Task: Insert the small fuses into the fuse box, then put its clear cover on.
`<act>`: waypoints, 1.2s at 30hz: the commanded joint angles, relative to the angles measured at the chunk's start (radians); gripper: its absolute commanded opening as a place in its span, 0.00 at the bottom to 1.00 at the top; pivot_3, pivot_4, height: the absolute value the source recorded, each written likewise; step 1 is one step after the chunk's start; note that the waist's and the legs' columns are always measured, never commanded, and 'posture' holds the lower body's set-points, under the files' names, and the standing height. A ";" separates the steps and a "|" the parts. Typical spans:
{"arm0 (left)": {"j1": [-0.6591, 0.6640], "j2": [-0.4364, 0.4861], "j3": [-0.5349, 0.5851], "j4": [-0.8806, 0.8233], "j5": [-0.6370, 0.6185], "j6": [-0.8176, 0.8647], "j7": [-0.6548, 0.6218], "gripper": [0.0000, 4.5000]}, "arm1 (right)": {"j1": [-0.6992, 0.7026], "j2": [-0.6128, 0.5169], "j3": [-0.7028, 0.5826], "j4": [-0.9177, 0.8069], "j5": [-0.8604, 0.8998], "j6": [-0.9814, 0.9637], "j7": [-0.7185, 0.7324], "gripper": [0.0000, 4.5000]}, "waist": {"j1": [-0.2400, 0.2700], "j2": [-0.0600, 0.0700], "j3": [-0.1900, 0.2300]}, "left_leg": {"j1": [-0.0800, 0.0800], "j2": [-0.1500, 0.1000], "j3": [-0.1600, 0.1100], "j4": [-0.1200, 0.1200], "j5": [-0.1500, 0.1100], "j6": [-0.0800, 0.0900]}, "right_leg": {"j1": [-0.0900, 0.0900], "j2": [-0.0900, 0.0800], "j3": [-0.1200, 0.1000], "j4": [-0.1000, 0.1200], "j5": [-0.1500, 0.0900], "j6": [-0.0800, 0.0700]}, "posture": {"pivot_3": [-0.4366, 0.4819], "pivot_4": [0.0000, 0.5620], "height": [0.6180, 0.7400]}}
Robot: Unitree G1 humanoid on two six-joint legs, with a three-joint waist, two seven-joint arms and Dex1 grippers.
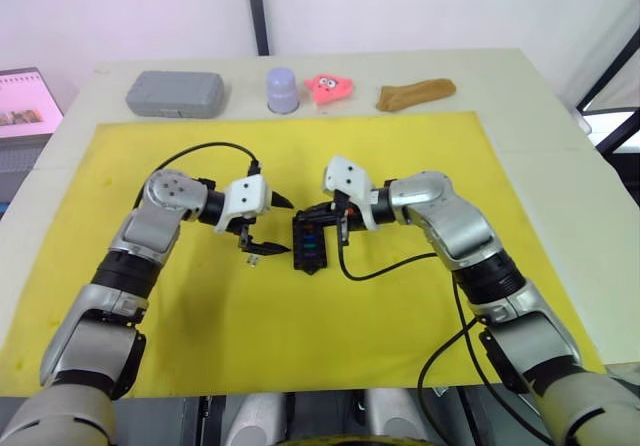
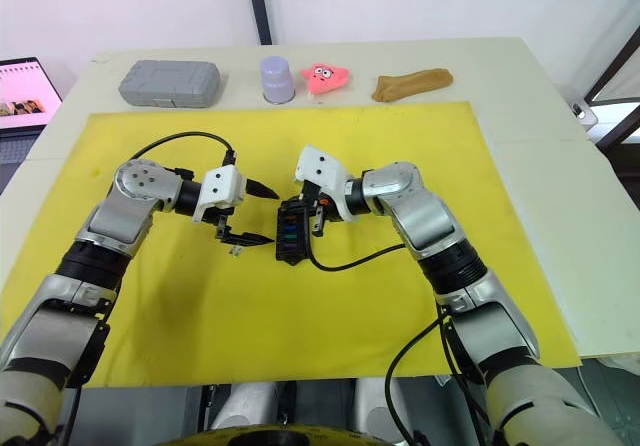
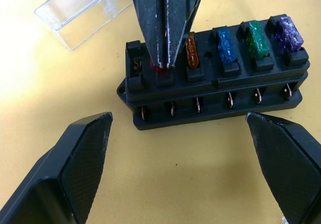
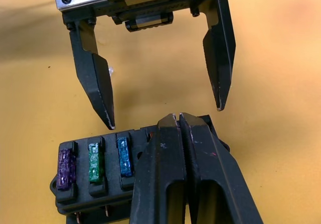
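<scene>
Fuse box (image 1: 308, 245) on yellow mat (image 1: 400, 176) at table centre, purple, green, blue and orange fuses (image 3: 255, 38) seated, right gripper (image 3: 161, 61) with jaws closed on red fuse (image 3: 156, 66) over a slot, left gripper (image 4: 163, 111) just left, jaws open, clear cover (image 3: 80, 10) near box.

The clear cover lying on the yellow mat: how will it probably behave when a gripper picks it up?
The clear cover looks like thin, hollow hard plastic, so probably light and stiff. Its smooth glossy walls may slip between pads. Lying loose on the yellow mat, it would likely slide if nudged.

Black fuse box (image 3: 215, 88) holds five fuses (image 3: 257, 38); clear cover (image 3: 80, 10) behind.
</scene>
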 commanded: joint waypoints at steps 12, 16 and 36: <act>-0.015 0.008 0.012 -0.035 -0.001 -0.005 0.000 1.00 | -0.003 0.004 -0.020 0.042 0.072 0.187 0.002 0.02 | 0.001 0.000 0.000 | 0.001 0.000 0.000 0.000 0.000 0.000 | 0.001 0.000 0.000 0.000 0.000 0.000 | 0.48 0.27 1.00; -0.015 0.009 0.012 -0.035 -0.002 -0.005 -0.002 1.00 | -0.054 0.019 -0.102 0.030 0.140 0.242 -0.013 0.02 | 0.001 0.000 0.000 | 0.000 0.000 0.000 0.000 0.000 0.000 | 0.001 0.000 0.000 0.000 0.000 0.000 | 0.48 0.27 1.00; -0.029 0.101 0.037 -0.039 0.051 -0.230 0.021 1.00 | -0.015 -0.260 -0.119 -0.365 0.221 0.200 0.061 0.02 | 0.002 0.000 0.000 | -0.001 0.001 0.000 0.000 0.000 0.000 | 0.000 0.000 0.000 0.000 0.000 0.000 | 0.48 0.27 1.00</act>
